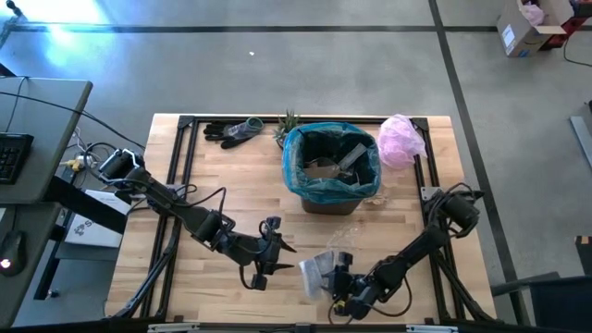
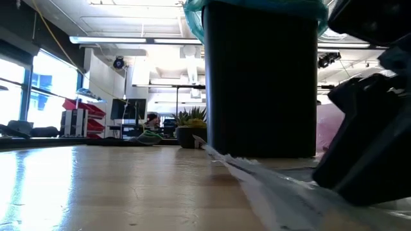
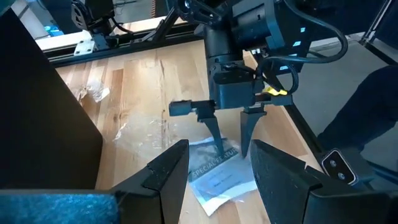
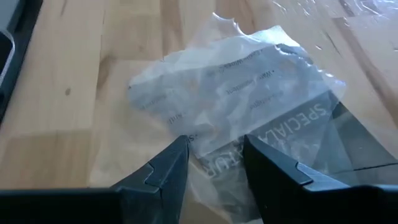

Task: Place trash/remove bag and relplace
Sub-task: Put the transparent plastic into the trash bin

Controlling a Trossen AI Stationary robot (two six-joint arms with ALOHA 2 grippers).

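A clear plastic wrapper (image 1: 319, 270) with printed lettering lies flat on the counter (image 1: 231, 203), at about six o'clock from the teal-lined bin (image 1: 331, 165). The right hand (image 3: 229, 144) stands over it, fingers parted, tips touching the film, gripping nothing. The left hand (image 1: 268, 252) hovers released at nine o'clock. The wrapper looks light, limp and slippery; a raised crinkled edge should pinch best.

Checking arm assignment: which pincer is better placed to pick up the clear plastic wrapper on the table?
Right. The right pincer stands open, fingertips down on the clear printed plastic wrapper. The left pincer hangs open beside it, apart from the wrapper, pointing toward it.
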